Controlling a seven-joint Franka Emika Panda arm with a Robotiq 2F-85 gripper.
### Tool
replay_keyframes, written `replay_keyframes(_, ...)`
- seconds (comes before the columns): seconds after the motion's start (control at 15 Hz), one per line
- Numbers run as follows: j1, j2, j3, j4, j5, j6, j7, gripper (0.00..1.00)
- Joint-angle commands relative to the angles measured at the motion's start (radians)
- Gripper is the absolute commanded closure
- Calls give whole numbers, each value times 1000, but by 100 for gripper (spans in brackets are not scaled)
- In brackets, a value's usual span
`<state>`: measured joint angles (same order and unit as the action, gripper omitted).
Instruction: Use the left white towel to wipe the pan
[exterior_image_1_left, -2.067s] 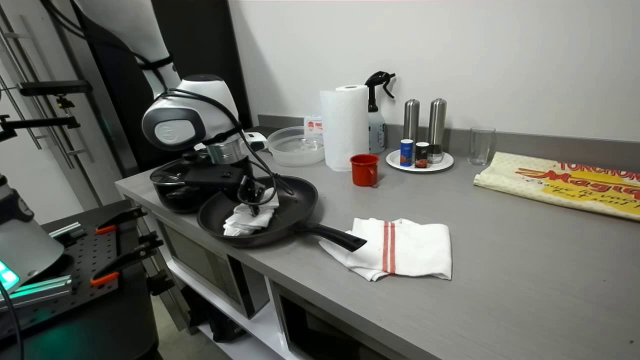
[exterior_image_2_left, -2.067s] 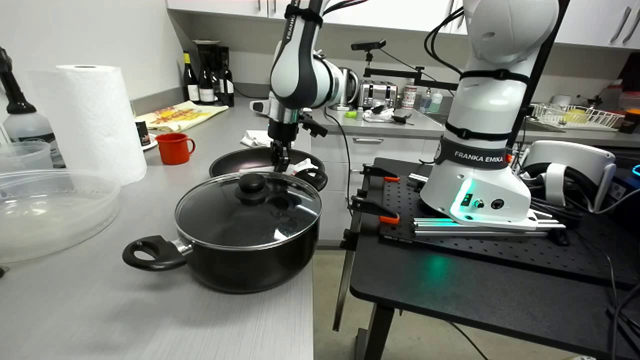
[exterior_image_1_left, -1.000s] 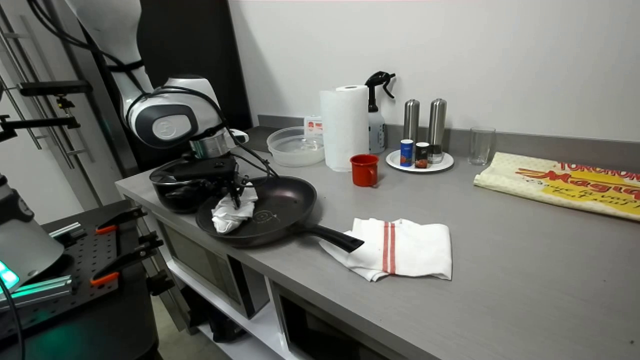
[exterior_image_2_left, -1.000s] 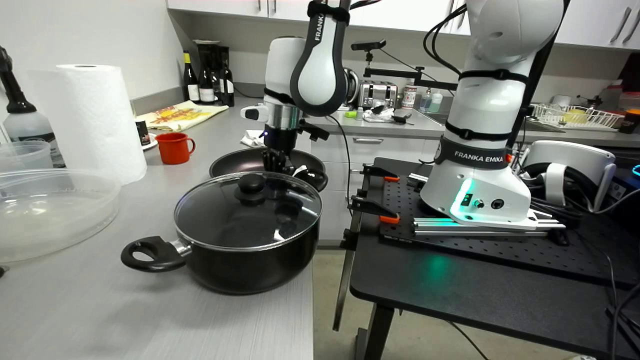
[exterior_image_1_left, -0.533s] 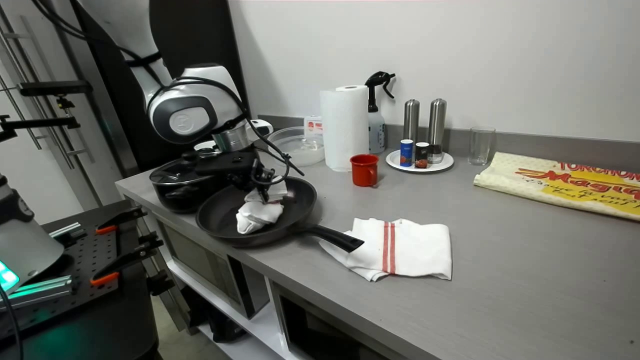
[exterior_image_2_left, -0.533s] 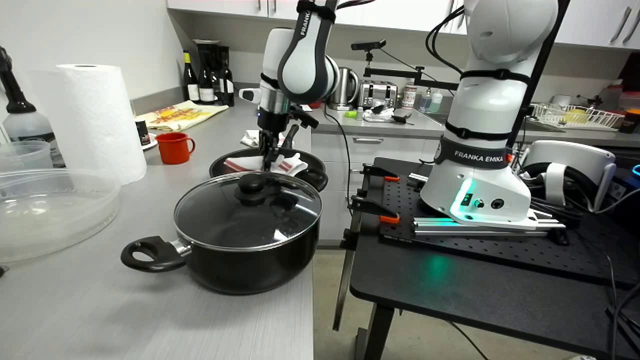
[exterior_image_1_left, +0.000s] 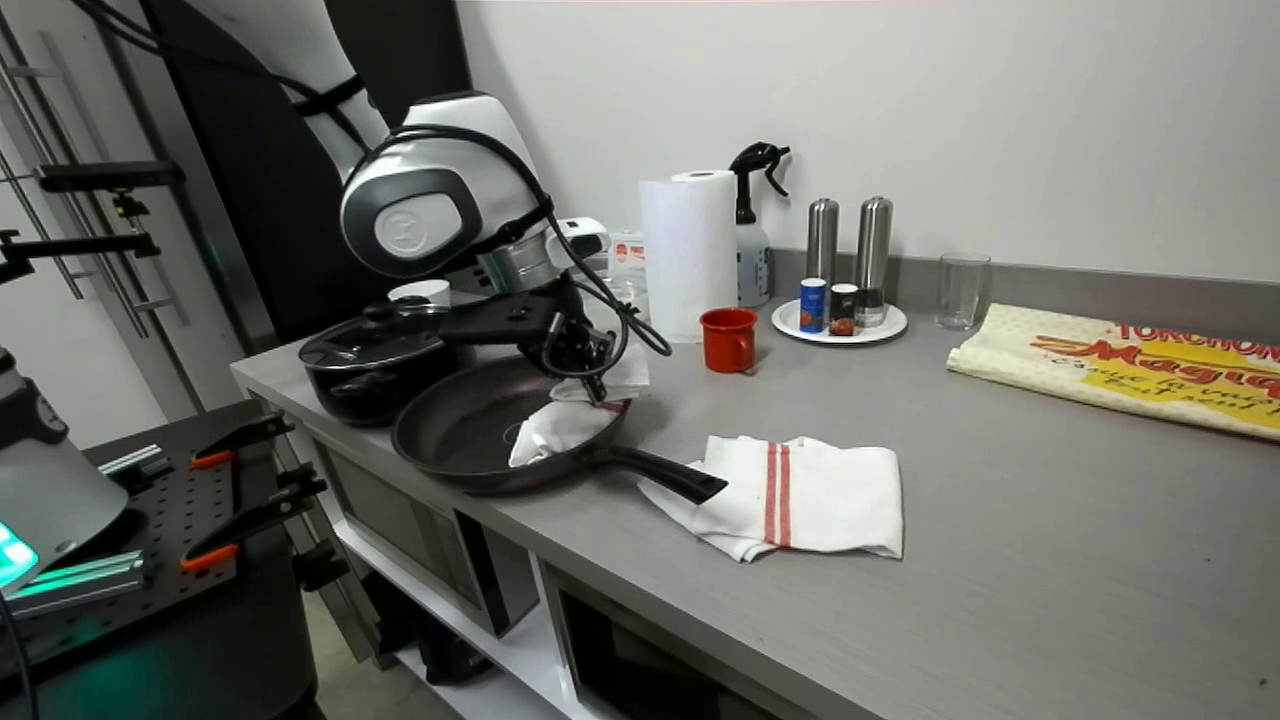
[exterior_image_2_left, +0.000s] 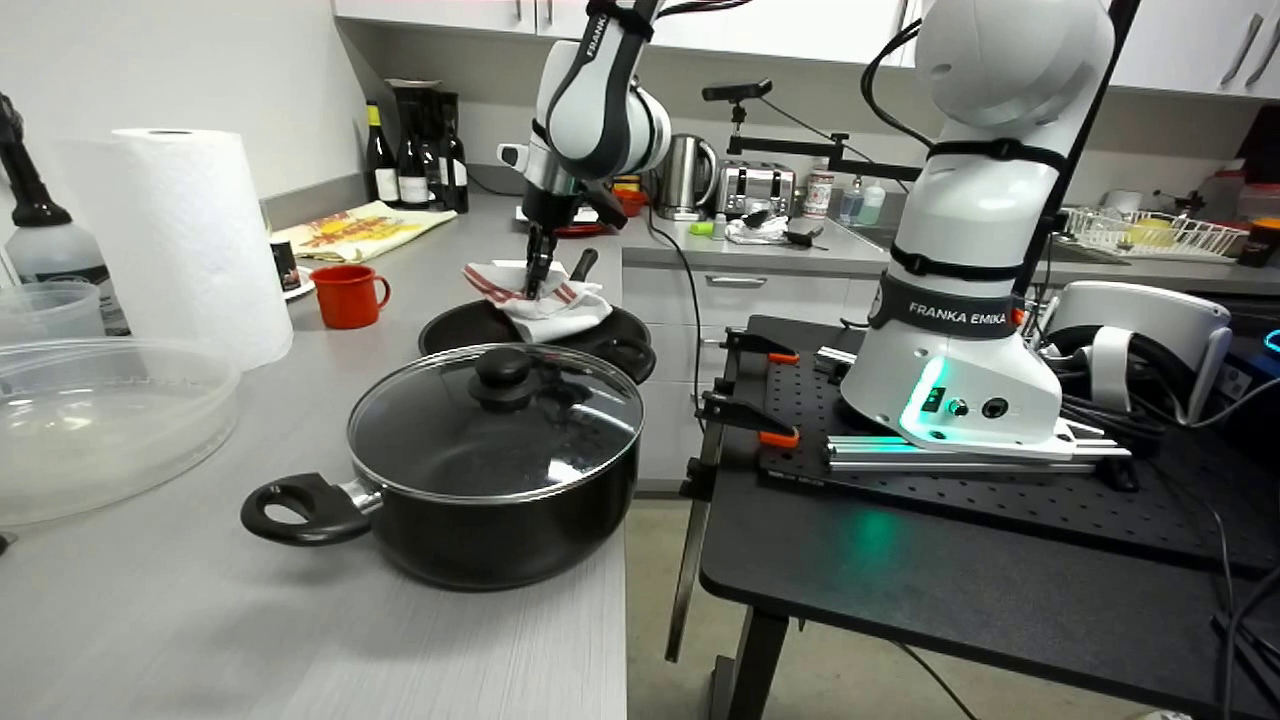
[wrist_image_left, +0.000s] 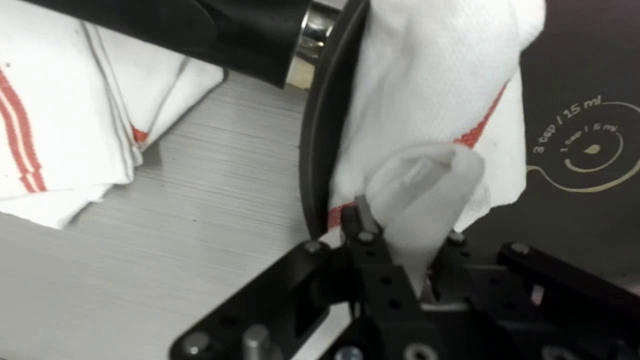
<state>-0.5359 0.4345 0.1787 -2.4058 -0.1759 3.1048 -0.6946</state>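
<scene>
My gripper (exterior_image_1_left: 597, 390) is shut on a white towel with red stripes (exterior_image_1_left: 558, 430), also seen in an exterior view (exterior_image_2_left: 562, 314). A fold of the towel sits between the fingers in the wrist view (wrist_image_left: 440, 85). The black pan (exterior_image_1_left: 455, 430) lies on the counter, its handle (exterior_image_1_left: 665, 472) pointing away from the pot. Part of the towel lies in the pan near the handle side; another part hangs by the gripper at the rim. The gripper is over the pan's rim near the handle. A second white towel with red stripes (exterior_image_1_left: 830, 495) lies folded beside the handle.
A black lidded pot (exterior_image_2_left: 500, 520) stands close beside the pan. A red mug (exterior_image_1_left: 729, 340), paper towel roll (exterior_image_1_left: 690, 255), clear plastic bowl (exterior_image_2_left: 110, 430) and white plate with shakers (exterior_image_1_left: 870, 335) stand toward the wall. A yellow printed cloth (exterior_image_1_left: 1120, 370) lies farther along the counter.
The gripper went from mid-pan to the pot side, then swept back across the pan to the rim near the handle, dragging the towel along. The pan has barely shifted; the second towel stayed put.
</scene>
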Motion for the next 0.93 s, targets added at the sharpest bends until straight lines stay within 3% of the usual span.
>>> replay_keyframes(0.0,6,33,-5,35,13,-25,31,95)
replay_keyframes(0.4,66,80,-34,14,-13,-17,55,95)
replay_keyframes(0.87,211,85,-73,-16,-46,-2,75,95)
